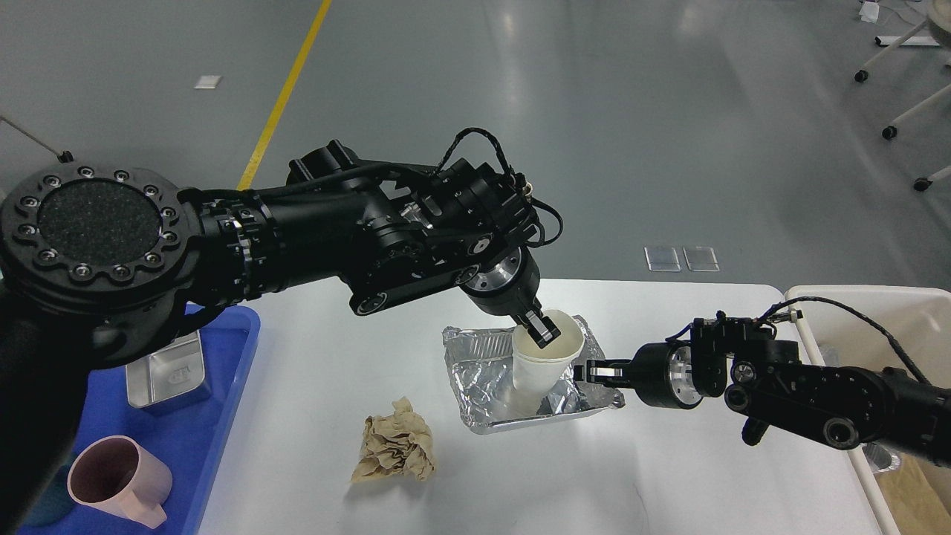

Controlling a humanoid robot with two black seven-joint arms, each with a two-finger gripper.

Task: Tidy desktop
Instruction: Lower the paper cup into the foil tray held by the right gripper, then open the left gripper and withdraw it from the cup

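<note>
Desktop [334, 416] white, matte (crumpled paper [394, 451] on it); left gripper [541, 329] pinches cup [542, 368] rim, right gripper [594, 371] clamps foil tray [483, 371].

We see bare desktop [669, 475] near and right of the crumpled paper [394, 450]; the foil tray [490, 379] and paper cup [541, 368] block the middle.

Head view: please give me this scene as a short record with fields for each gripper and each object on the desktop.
left gripper: shut on the paper cup rim
paper cup: upright, in the foil tray
right gripper: at the foil tray's right edge; state unclear
crumpled paper: on the desktop, apart from the tray
pink mug: on the blue tray
</note>
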